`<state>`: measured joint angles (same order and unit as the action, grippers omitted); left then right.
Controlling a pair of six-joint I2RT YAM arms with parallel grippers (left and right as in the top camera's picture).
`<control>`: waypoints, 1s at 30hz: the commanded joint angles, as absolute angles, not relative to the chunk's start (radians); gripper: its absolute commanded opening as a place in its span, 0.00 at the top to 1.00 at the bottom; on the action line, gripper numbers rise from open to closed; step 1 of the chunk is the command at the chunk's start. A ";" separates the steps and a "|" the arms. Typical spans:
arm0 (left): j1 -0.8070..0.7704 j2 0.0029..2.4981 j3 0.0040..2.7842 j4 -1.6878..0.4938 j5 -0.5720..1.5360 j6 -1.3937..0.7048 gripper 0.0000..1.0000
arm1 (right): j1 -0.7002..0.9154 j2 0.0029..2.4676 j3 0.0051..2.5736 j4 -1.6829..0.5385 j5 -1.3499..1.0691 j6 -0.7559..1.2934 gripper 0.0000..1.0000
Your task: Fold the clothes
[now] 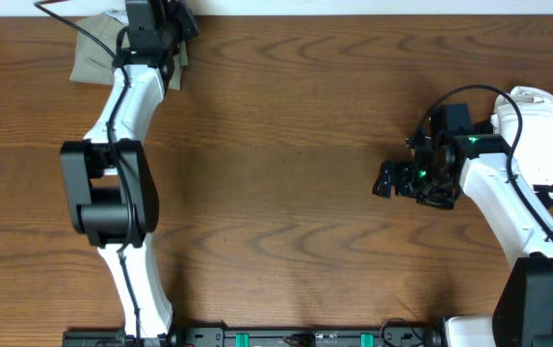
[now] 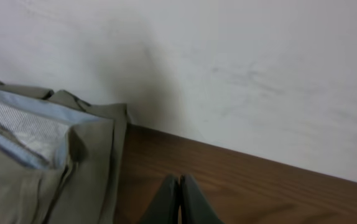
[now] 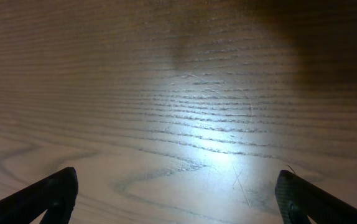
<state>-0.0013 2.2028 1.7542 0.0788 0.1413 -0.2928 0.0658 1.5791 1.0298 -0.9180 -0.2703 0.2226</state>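
Robot lab, robot arms [image 1: 127, 106], wooden table [image 1: 286, 164]

No readable text, label, brand, number or sign appears in any of the three views.
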 commanded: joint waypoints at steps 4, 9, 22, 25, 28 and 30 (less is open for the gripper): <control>0.060 2.348 1.772 0.144 0.087 -0.270 0.93 | 0.067 1.579 1.023 -0.916 -0.277 0.207 0.01; 0.109 2.415 1.772 0.152 0.037 -0.270 0.93 | 0.067 1.579 1.023 -0.908 -0.277 0.207 0.01; 0.212 2.386 1.772 0.206 0.004 -0.270 0.93 | 0.067 1.579 1.023 -0.909 -0.276 0.207 0.01; 0.202 2.367 1.772 0.232 0.027 -0.271 0.93 | 0.067 1.579 1.023 -0.908 -0.265 0.208 0.01; 0.188 2.365 1.772 0.243 0.026 -0.274 0.93 | 0.067 1.579 1.023 -0.908 -0.258 0.208 0.01; 0.185 2.365 1.772 0.257 0.025 -0.274 0.93 | 0.067 1.579 1.023 -0.909 -0.258 0.208 0.01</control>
